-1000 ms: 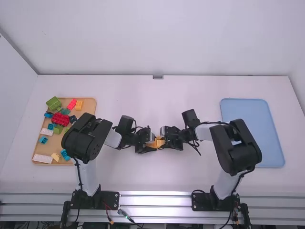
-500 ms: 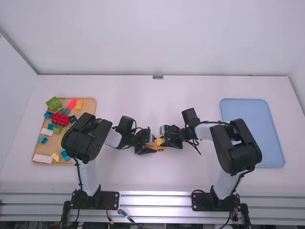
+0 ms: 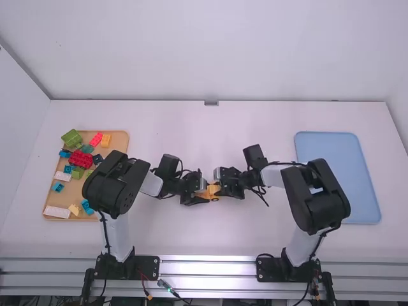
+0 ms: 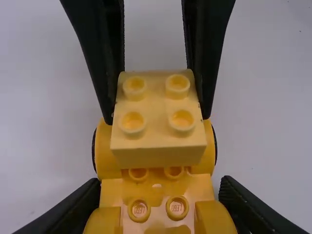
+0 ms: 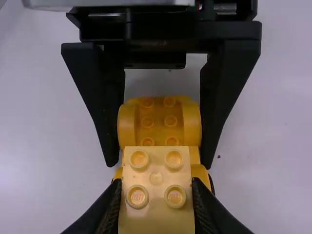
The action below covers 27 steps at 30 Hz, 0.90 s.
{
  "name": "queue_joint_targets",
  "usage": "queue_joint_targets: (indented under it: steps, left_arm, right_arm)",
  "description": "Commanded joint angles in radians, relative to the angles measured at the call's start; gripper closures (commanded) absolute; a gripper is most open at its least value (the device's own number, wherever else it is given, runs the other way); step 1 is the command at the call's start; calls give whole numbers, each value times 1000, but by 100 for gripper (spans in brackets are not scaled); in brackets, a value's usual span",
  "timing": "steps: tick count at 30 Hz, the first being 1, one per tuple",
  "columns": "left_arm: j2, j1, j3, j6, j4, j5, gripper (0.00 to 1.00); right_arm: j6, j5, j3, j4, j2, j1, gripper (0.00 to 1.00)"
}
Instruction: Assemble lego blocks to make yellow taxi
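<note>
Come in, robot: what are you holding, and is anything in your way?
Left end effector shut on yellow car base. Right end effector shut on pale yellow brick, over the base. Both close together, might crowd each other.

A white back wall (image 3: 217, 51) stands beyond the white table (image 3: 255, 121), a left wall (image 3: 19, 140) and right wall (image 3: 400, 95) beside it. Metal rails (image 3: 207, 266) before the table catch light.

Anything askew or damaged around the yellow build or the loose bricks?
Nothing stands out. The pale yellow block in the right claw looks square to the car base in the left claw; can't tell if it's fully seated. Loose bricks are jumbled but on their tray.
</note>
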Motion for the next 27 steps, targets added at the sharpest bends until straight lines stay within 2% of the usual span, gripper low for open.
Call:
queue_joint_targets:
  steps: [1,6,14,17,27]
  left_arm:
    - [13,-3,12,14,-4,6,42]
    - [13,-3,11,14,-5,15,41]
    - [13,-2,11,14,-12,14,42]
    - [13,-5,11,14,-13,14,43]
    - [13,-5,11,15,-16,3,43]
  right_arm:
    - [4,-18,16,-3,16,5,100]
    - [3,-17,16,-3,16,8,100]
    - [48,50,17,25,16,56,100]
    - [100,81,16,47,16,53,100]
    - [78,69,15,26,16,16,100]
